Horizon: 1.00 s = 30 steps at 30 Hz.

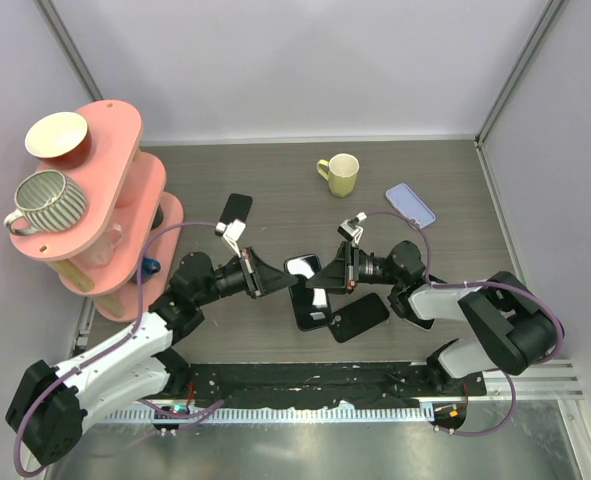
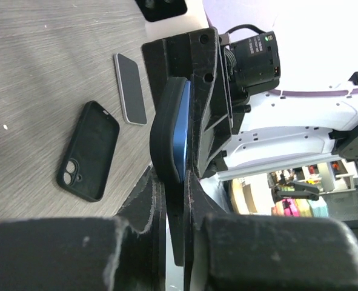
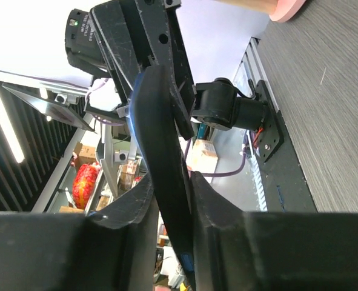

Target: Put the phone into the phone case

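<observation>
Left gripper [image 2: 172, 182]: jaws are pinched narrow on the phone case [image 2: 162, 124], which is held edge-on, with a fingertip pressed to each face. Right gripper [image 3: 171, 182]: jaws are set narrow around the other end of the same case, with both fingers seen against it. How firm that grip is cannot be judged.

From the left wrist the phone [image 2: 183, 124] is seen inside the held case only as a thin blue strip. Its glossy face is seen from above, but how far it is seated cannot be told. From the right wrist only a dark curved edge of the case is shown, and the rest is cut off by the fingers. From above, the held pair is found between the two grippers, raised over the middle of the table [image 2: 39, 66] and partly covered by them.

An empty black case [image 2: 89, 150] and a second phone [image 2: 131, 88] are seen flat on the table, near each other but apart.

Farther back a dark phone [image 1: 237, 209], a yellow-green mug [image 1: 341, 174] and a lavender slab [image 1: 410, 205] are seen; whether the slab is a phone or a case cannot be told. A pink rack [image 1: 108, 118] with cups is placed at the left.
</observation>
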Each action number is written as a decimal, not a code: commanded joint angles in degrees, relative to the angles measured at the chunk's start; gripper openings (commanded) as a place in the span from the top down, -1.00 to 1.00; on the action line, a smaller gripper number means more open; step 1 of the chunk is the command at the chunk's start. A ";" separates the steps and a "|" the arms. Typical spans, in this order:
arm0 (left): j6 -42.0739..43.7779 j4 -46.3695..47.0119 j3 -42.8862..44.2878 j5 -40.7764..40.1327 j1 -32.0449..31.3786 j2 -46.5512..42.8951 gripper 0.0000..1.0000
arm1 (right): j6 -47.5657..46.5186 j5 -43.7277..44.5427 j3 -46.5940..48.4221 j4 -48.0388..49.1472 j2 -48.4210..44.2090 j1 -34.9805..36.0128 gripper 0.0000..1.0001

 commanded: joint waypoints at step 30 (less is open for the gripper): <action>-7.01 9.11 1.98 6.20 0.82 5.81 0.08 | -1.06 -3.22 -3.73 24.01 -4.12 1.00 0.98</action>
